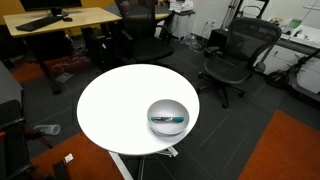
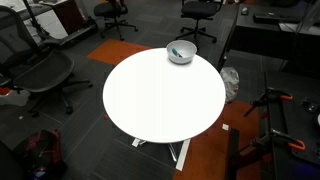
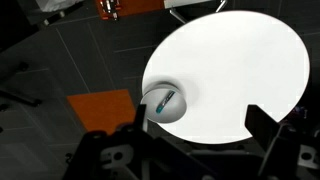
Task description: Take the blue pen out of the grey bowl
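Observation:
The grey bowl (image 1: 168, 117) sits near the edge of the white round table (image 1: 115, 105). It also shows in an exterior view (image 2: 181, 52) and in the wrist view (image 3: 166, 101). The blue pen (image 1: 168, 120) lies inside the bowl; it shows as a teal streak in an exterior view (image 2: 178, 52) and in the wrist view (image 3: 165, 102). My gripper (image 3: 197, 128) is open and empty, high above the table, with its two dark fingers at the bottom of the wrist view. The bowl lies between the fingers in that view, nearer the left one. The arm does not show in either exterior view.
Black office chairs (image 1: 232, 55) stand around the table, and a wooden desk (image 1: 60, 20) is behind. An orange floor mat (image 3: 100, 108) lies beside the table. More chairs (image 2: 35, 70) and a dark cabinet (image 2: 265, 35) ring the table.

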Controlling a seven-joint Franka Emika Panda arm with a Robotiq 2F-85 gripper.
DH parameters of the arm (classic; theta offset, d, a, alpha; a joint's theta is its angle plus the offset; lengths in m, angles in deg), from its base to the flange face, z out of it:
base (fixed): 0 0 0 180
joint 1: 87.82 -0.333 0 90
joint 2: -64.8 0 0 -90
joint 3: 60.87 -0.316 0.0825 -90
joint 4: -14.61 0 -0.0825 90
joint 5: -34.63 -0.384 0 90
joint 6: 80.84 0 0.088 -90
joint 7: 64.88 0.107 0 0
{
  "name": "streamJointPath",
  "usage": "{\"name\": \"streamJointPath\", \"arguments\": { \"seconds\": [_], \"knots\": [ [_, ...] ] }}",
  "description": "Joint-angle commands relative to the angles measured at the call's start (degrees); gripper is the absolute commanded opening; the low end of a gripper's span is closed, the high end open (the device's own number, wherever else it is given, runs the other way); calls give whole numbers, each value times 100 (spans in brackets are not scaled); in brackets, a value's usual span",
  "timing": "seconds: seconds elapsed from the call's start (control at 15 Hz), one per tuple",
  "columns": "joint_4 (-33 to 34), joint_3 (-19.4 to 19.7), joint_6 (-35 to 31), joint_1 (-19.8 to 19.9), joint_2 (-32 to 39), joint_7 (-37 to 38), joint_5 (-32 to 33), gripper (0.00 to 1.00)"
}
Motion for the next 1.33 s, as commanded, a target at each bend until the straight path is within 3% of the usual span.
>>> {"name": "streamJointPath", "arguments": {
  "seconds": [0.0,0.53,1.27],
  "knots": [
    [9,-10,7,10,5,-7,-11,100],
    [67,-7,-33,-11,116,-33,6,100],
    [875,41,-464,9,1727,196,-113,100]
  ]
}}
